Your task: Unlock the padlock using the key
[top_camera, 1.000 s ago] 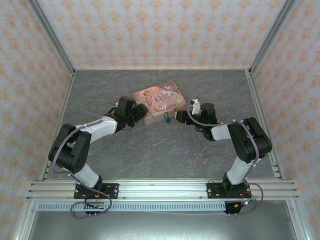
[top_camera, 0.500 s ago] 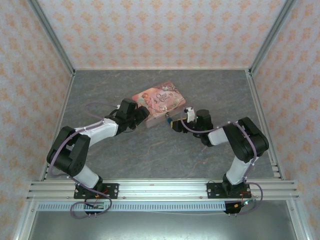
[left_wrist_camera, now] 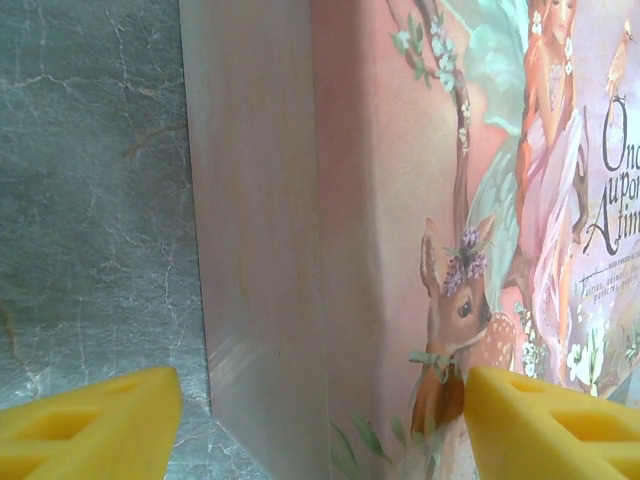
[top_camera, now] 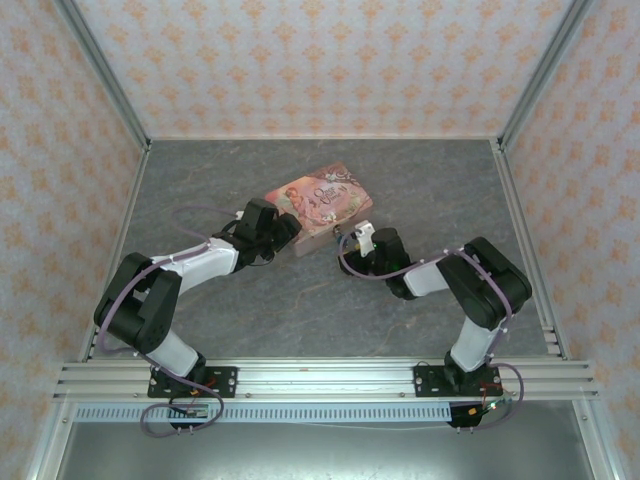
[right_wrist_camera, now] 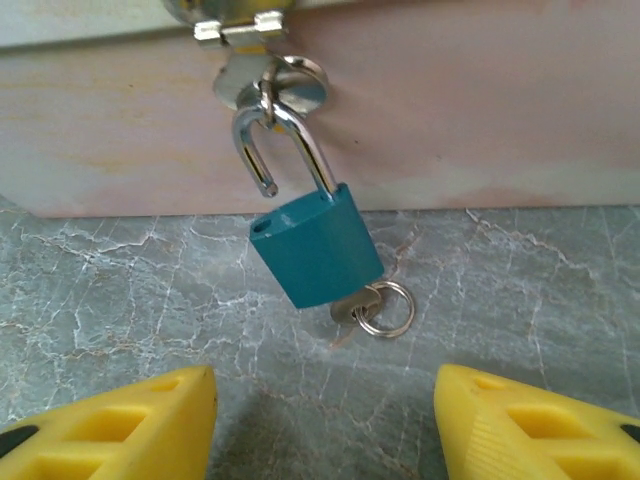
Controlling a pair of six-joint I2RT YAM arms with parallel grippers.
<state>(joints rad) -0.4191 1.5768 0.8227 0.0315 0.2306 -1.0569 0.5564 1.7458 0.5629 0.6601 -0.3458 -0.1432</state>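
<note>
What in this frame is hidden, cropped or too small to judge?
- Right wrist view: the blade of the key is hidden under the padlock body; only head and ring show.
- Right wrist view: the hasp is cut by the top edge.
- Top view: lock state too small beside the right gripper.
- Left wrist view: left gripper fingers cropped at the bottom edge; contact with the tin unclear.

We see a pink illustrated tin (top_camera: 318, 198) lying flat on the grey marbled worktop (top_camera: 320, 310), with orange-patterned walls (top_camera: 320, 60) around it.
</note>
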